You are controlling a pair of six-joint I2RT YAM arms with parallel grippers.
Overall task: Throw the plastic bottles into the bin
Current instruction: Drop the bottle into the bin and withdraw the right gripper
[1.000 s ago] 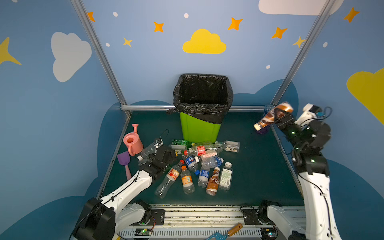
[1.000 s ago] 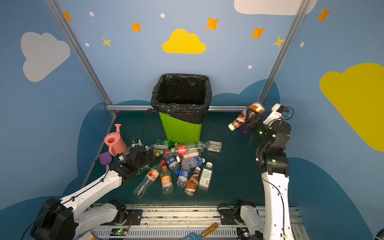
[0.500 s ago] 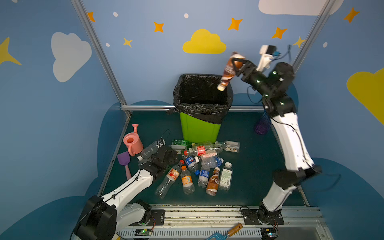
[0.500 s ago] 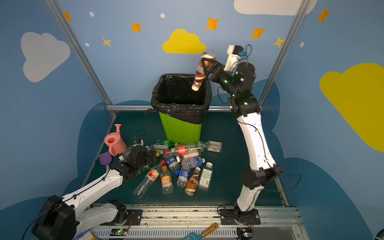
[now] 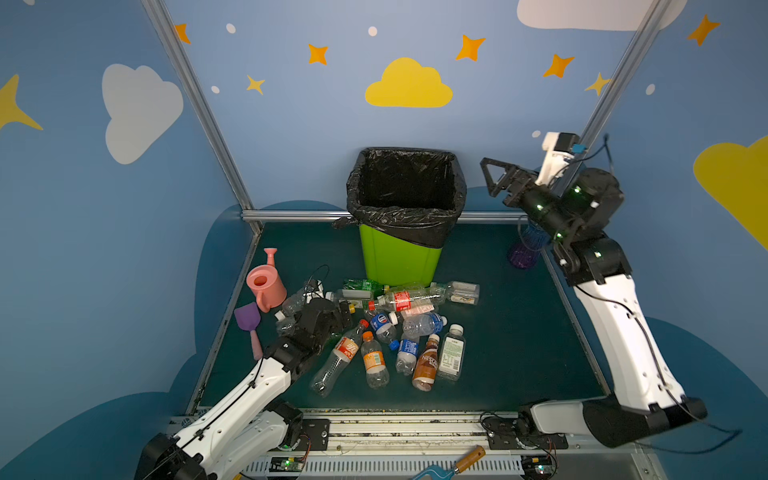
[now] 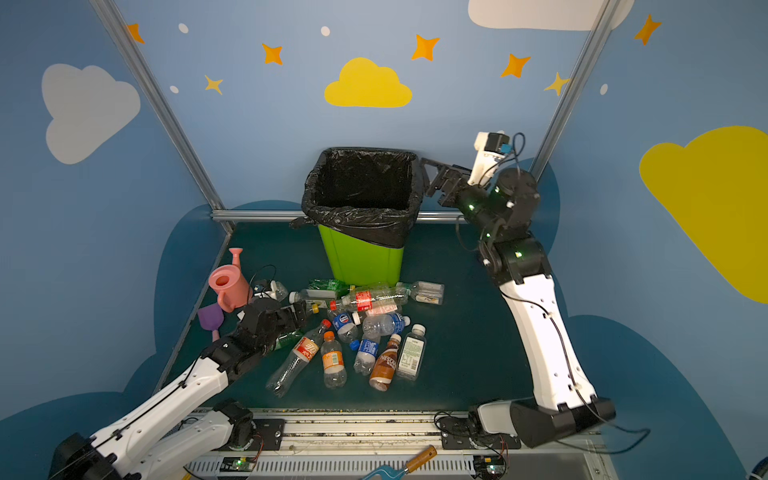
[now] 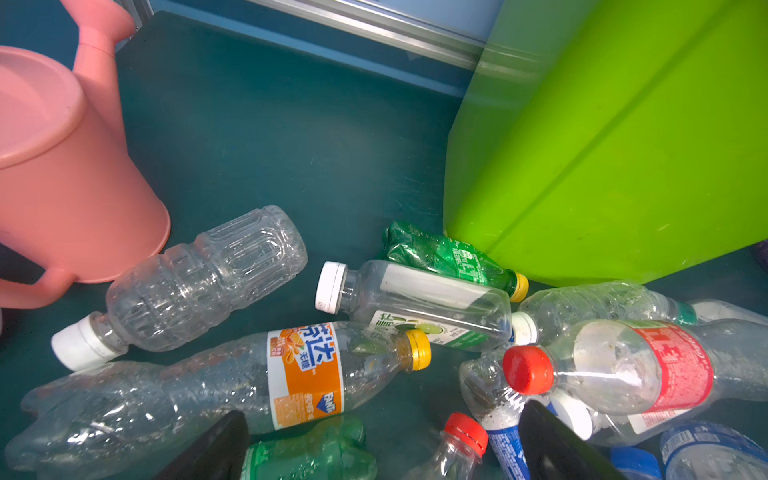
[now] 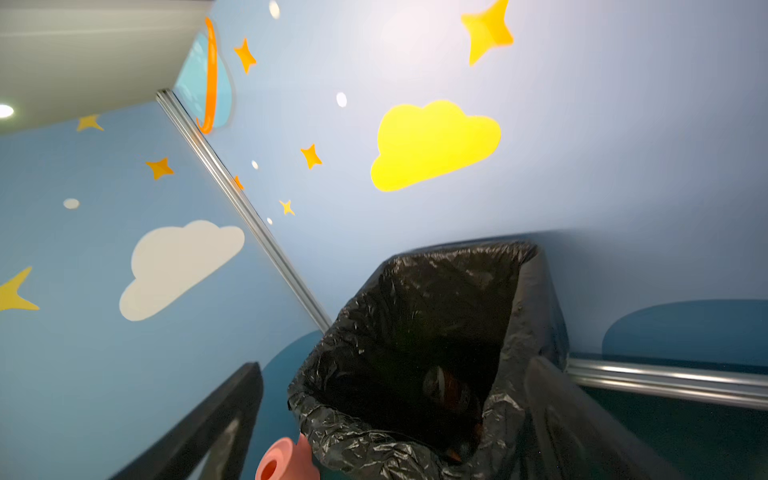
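Both top views show the right gripper [image 5: 494, 178] raised just beside the right edge of the bin [image 5: 399, 262], about level with the rim; its jaws are spread wide and carry nothing. One second earlier this gripper clamped a brown bottle well to the right of the bin; half a second earlier it held that bottle over the bin mouth; the bottle has since left the grip. The right wrist view shows a dim brown bottle [image 8: 446, 388] inside the black liner [image 8: 415, 332]; the release is therefore judged good. The left gripper [image 5: 330, 313] has moved only slightly; its jaws are spread and empty, low over the bottles [image 5: 395, 332] near the watering can [image 5: 266, 284]. These lie on the floor [image 5: 498, 332] in front of the bin, up against its base; more than ten remain, so most of the task is outstanding.
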